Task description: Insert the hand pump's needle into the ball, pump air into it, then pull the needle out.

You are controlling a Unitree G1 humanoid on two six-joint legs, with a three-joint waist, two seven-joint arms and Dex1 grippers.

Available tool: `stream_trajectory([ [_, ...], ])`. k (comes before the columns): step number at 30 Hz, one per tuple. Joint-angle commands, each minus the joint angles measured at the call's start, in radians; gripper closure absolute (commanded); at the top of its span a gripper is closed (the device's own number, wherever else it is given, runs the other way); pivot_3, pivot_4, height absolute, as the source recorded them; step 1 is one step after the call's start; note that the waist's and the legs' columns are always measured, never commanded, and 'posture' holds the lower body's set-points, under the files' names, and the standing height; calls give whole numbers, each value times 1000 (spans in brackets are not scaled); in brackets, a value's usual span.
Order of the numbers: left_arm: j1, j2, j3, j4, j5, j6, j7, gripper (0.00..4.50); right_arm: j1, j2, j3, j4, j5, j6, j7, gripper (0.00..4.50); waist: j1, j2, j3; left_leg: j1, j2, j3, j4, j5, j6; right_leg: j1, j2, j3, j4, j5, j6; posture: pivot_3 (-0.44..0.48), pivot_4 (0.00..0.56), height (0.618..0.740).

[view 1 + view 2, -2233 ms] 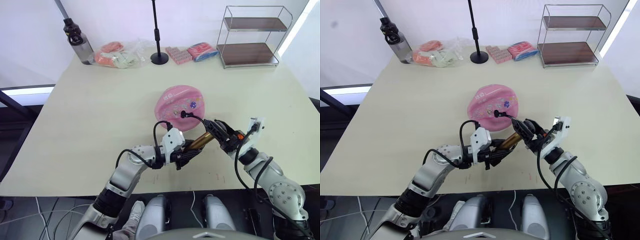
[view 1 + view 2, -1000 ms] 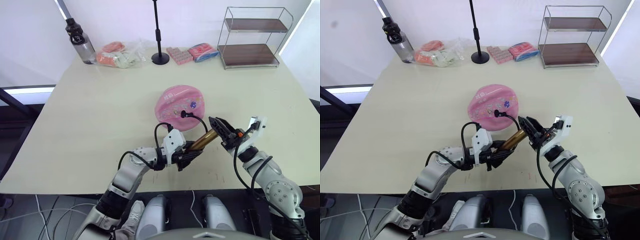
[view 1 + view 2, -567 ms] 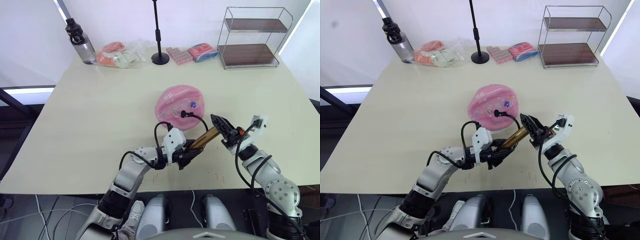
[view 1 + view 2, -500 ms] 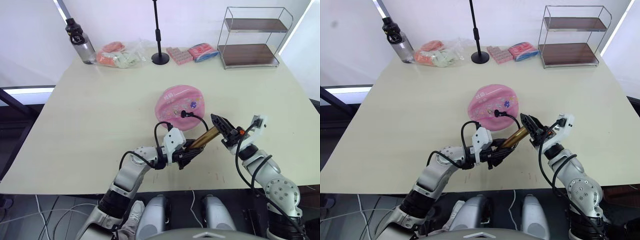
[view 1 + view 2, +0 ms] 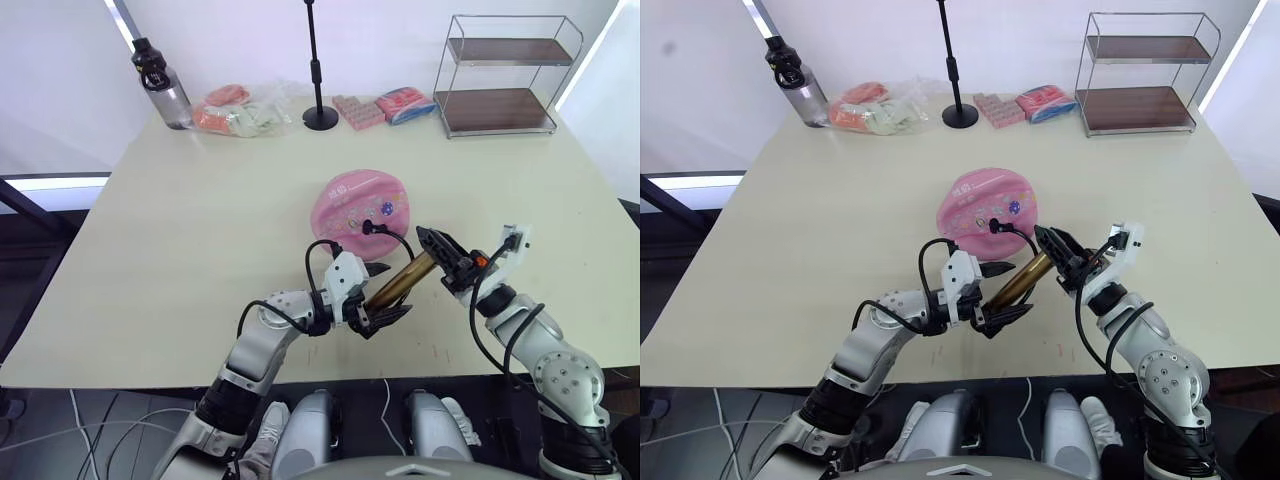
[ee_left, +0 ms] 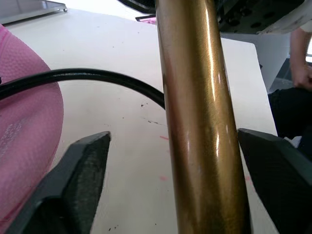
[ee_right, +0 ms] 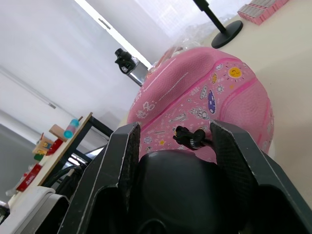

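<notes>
**Pump held over the near edge, needle fitting at the ball**

The one pink ball [image 5: 361, 214] sits near the middle of the cream worktop [image 5: 180, 240], printed with small cartoon figures and pale lettering too small to read. A black fitting, where the needle [image 7: 189, 138] would be, sits against the ball's near side, though the pin itself is too fine to make out. The thin black hose loops from it back to the single hand pump [image 5: 400, 282], whose bronze-gold barrel slants just above the worktop's near edge.

The left end effector [image 5: 385, 297] has its two black fingers spread wide on either side of the barrel's lower end, with gaps showing between pads and metal. The right end effector [image 5: 446, 262] is clamped around the pump's black handle.

Along the far edge stand one grey water bottle [image 5: 160, 86], a clear bag of packets [image 5: 240, 112], a black stand [image 5: 319, 90], two small packages [image 5: 385, 105] and a two-tier wire shelf [image 5: 500, 72]. Wide bare surface lies to either side of the ball.
</notes>
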Motion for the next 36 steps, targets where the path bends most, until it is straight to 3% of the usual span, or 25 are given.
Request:
stream_trajectory([
  [1,16,33,25,-41,-41,4,-46,27,-29,-20,-6,-45,-5,-30,45,2703,0,0,0,0,0,0,0,0,0,0,0,0,0,0,0,0,150,740],
  [8,19,112,44,-37,-90,55,-125,27,-52,-83,14,-39,-92,-73,156,2703,1,0,0,0,0,-1,0,0,0,0,0,-1,0,0,-1,0,150,740],
  [24,-50,166,-7,42,-92,147,-274,27,-78,-143,60,-63,-170,-88,284,2703,1,0,0,-1,1,-2,0,0,0,0,-2,-10,0,0,-2,0,150,740],
  [30,-69,173,-30,65,-75,168,-293,27,-101,-156,72,-71,-192,-103,314,2703,2,0,0,-2,4,-1,-3,0,0,0,-1,-33,0,1,-7,0,150,740],
  [36,-82,156,-30,85,-83,193,-289,27,-117,-178,90,-86,-227,-115,352,2703,4,0,0,-3,5,1,-3,0,0,1,-1,-43,0,0,-10,0,150,740],
])
